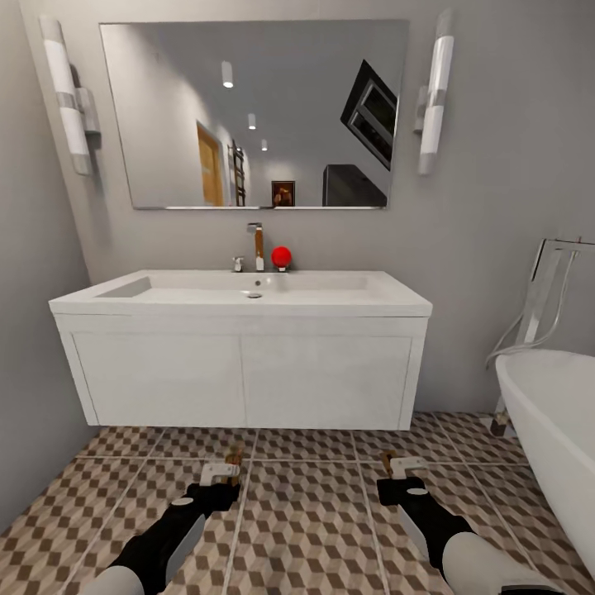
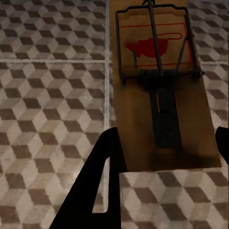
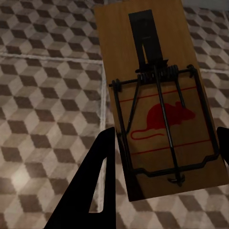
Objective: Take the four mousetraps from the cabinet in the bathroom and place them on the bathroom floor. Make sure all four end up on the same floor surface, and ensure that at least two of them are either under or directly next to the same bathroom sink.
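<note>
Cube-patterned bathroom floor (image 1: 314, 512) under bathtub (image 1: 554, 430)

Two flat brown wooden mousetraps with dark wire springs, one (image 2: 162, 90) in the left gripper, one (image 3: 160, 109) in the right, hang above cube-patterned floor tiles (image 1: 314, 521) before the white wall-hung sink (image 1: 248, 310).

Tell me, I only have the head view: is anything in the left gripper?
Observer: Yes. The left wrist view shows a mousetrap between the left gripper's fingers, above the floor.
Operator: And the right?
Observer: The right gripper also holds a mousetrap, red mouse print facing the camera.
Operator: Which end is gripped there?
Observer: The end with the wire bar and the print; on the left one, the plain wooden end.
</note>
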Robot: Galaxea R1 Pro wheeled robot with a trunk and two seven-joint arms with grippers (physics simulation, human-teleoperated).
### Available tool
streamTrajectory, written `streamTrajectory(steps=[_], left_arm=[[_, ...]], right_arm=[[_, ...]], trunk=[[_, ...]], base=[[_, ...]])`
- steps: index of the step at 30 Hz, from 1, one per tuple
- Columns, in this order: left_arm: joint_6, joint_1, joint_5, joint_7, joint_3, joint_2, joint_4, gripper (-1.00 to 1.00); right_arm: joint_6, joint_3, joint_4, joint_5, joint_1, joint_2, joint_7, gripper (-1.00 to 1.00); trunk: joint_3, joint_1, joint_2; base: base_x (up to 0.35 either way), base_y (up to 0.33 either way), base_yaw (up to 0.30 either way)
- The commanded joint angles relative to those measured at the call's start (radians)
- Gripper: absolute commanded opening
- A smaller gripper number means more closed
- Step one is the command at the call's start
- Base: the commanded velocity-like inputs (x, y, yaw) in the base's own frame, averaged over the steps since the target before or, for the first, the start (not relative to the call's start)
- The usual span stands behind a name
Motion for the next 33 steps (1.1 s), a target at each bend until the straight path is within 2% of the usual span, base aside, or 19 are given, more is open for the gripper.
streamTrajectory(steps=[1,7,21,33], left_arm=[[0.007,-0.001,0.008,0.010,-0.008,0.001,0.009,-1.00],[0.014,-0.001,0.005,0.006,-0.009,-0.002,0.052,-1.00],[0.009,-0.001,0.002,0.016,-0.004,-0.002,0.003,-1.00],[0.007,-0.001,0.003,0.017,-0.003,-0.002,-0.003,-1.00]], right_arm=[[0.008,0.001,-0.002,0.005,0.000,0.000,-0.003,-1.00],[0.012,0.001,0.006,0.003,0.000,0.002,-0.003,-1.00],[0.012,0.001,0.006,0.004,0.000,0.002,0.000,-1.00],[0.013,0.000,0.005,0.001,0.000,0.002,0.002,-1.00]], trunk=[[-0.001,0.000,-0.001],[-0.001,0.000,-0.001],[-0.001,0.000,-0.001],[-0.047,0.005,-0.003]], base=[[0.002,0.000,0.000],[0.000,0.000,0.000],[0.000,0.000,0.000],[0.000,0.000,0.000]])
